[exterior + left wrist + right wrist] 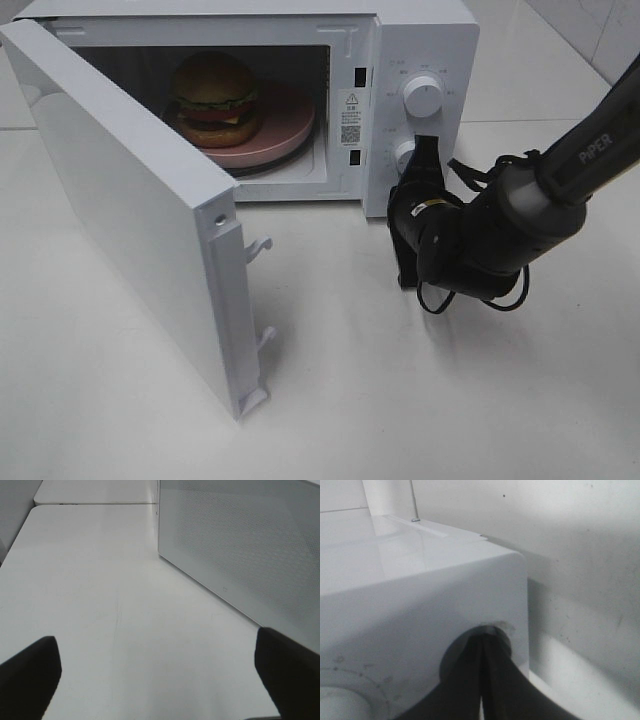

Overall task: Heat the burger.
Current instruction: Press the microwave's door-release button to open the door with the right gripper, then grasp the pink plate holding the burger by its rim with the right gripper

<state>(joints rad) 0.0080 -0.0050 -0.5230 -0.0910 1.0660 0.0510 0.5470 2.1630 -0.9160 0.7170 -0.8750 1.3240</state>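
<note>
The door (130, 210) stands swung wide over the table (400, 380). The left gripper (155, 650) is just beside it, jaws released and empty. The right gripper (422, 148), jaws clenched together, has its tips at the lower knob (403, 155) of the microwave (420, 40). Inside, the burger (214, 98) sits on a plate (290, 125).

Colours at the scene: the burger (213, 98) in golden-brown bun, green lettuce, red tomato, yellow cheese and dark patty; the plate (290, 125) pink; the microwave (420, 40) white; its door (240, 545) pale grey, patterned with fine dots; the table (400, 380) white; the right gripper (425, 150) black, its arm (590, 150) lettered in white
</note>
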